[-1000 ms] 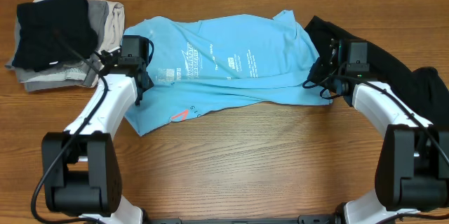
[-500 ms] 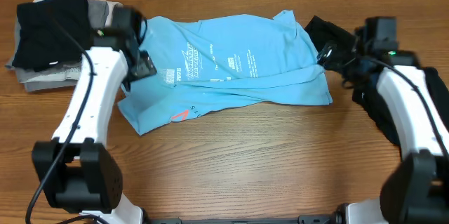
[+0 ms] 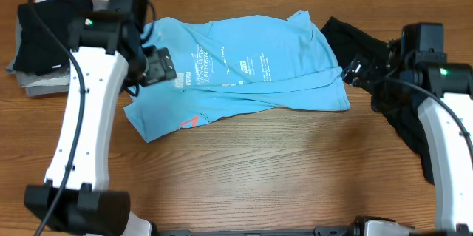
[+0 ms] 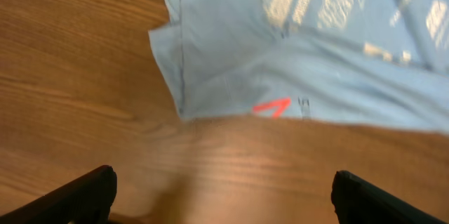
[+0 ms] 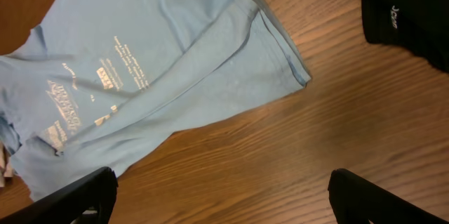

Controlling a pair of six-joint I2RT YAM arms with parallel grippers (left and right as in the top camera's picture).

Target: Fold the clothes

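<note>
The light blue T-shirt (image 3: 244, 66) lies loosely folded across the middle of the table, white print facing up and a coral mark (image 3: 190, 121) near its front left corner. My left gripper (image 3: 159, 66) hovers open over the shirt's left edge with nothing in it. The left wrist view shows the shirt's (image 4: 316, 48) corner and bare wood between the left gripper's (image 4: 224, 192) jaws. My right gripper (image 3: 357, 68) hangs open just off the shirt's right edge. Bare wood lies between the right gripper's (image 5: 221, 192) jaws too, with the shirt (image 5: 161, 62) beyond them. A black garment (image 3: 340, 32) lies at the right, partly under the right arm.
A pile of folded clothes (image 3: 111, 21) sits at the back left corner, a black piece (image 3: 48, 32) on top of beige and grey ones. The black garment (image 5: 407, 13) fills the right wrist view's upper right. Wooden table (image 3: 259, 169) extends in front of the shirt.
Both grippers have opened and let go of the T-shirt's edges. Both arms have risen, the left toward the back left and the right out to the right. The shirt stays put.
</note>
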